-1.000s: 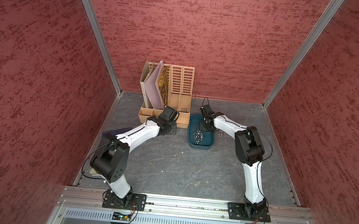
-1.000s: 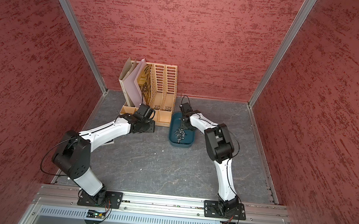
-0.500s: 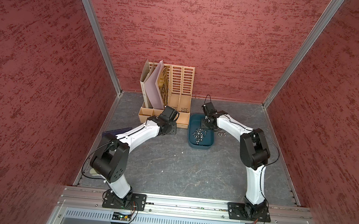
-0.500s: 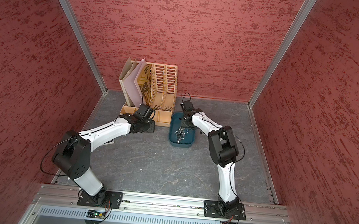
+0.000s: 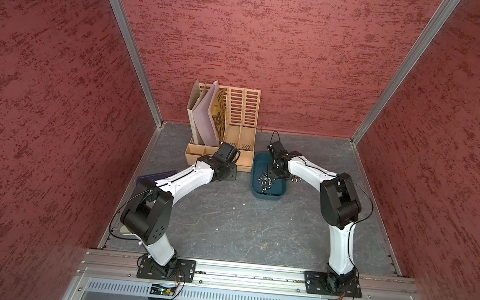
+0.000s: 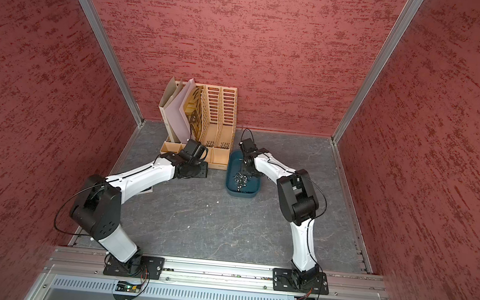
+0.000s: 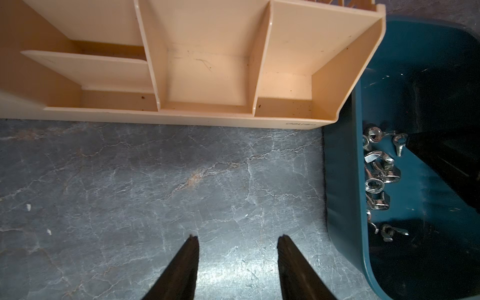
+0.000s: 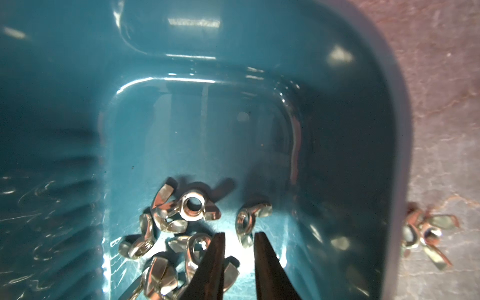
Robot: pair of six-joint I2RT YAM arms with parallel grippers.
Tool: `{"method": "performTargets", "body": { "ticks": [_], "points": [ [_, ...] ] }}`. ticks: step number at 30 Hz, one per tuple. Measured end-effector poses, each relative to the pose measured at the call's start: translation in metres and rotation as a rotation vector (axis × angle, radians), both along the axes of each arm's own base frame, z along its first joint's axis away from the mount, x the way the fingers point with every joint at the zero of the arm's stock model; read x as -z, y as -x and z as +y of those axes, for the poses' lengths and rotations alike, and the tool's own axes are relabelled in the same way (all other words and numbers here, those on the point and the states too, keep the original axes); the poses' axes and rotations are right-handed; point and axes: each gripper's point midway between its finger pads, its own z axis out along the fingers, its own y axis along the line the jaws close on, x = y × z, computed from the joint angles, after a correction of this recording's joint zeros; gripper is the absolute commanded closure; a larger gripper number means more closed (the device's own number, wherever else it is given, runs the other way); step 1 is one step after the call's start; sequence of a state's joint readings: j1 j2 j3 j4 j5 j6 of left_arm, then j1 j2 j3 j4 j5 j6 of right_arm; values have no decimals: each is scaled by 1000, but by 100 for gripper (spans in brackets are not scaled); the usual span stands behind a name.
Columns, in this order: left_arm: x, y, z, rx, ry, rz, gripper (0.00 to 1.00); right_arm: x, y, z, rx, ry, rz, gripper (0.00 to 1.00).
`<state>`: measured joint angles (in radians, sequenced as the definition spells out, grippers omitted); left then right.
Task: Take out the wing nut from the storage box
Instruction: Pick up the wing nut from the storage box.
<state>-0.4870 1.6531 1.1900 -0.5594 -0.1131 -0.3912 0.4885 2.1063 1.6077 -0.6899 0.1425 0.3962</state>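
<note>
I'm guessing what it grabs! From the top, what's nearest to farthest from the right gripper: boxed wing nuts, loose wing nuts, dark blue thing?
1. Boxed wing nuts: under the right gripper.
2. Loose wing nuts: just outside the storage box.
3. Dark blue thing: far, under the left arm.

1 storage box, 1 file organiser, roughly 10 wing nuts inside, 2 outside.
</note>
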Motion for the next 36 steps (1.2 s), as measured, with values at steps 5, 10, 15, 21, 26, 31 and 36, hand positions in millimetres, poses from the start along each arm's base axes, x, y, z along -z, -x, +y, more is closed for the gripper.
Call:
{"method": "performTargets", "body": {
  "ticks": [5, 10, 15, 21, 26, 31, 36],
  "points": [
    [-4, 0, 1, -2, 5, -9, 48, 7, 2, -1, 8, 8, 21, 74],
    [-7, -2, 4, -6, 6, -16, 48, 19, 2, -1, 15, 18, 46, 73],
    [-7, -2, 4, -7, 6, -16, 48, 20, 3, -1, 16, 21, 51, 74],
    [-7, -2, 4, -7, 7, -16, 48, 21, -2, 0, 19, 19, 51, 78],
    [-6, -2, 5, -10, 6, -15, 47, 24, -4, -2, 26, 21, 54, 81],
    [-2, 0, 7, -11, 1, -5, 48, 20, -7, -1, 24, 17, 44, 87],
    [-3, 0, 7, -12, 1, -6, 47, 20, -8, -1, 23, 17, 44, 91]
  ]
}}
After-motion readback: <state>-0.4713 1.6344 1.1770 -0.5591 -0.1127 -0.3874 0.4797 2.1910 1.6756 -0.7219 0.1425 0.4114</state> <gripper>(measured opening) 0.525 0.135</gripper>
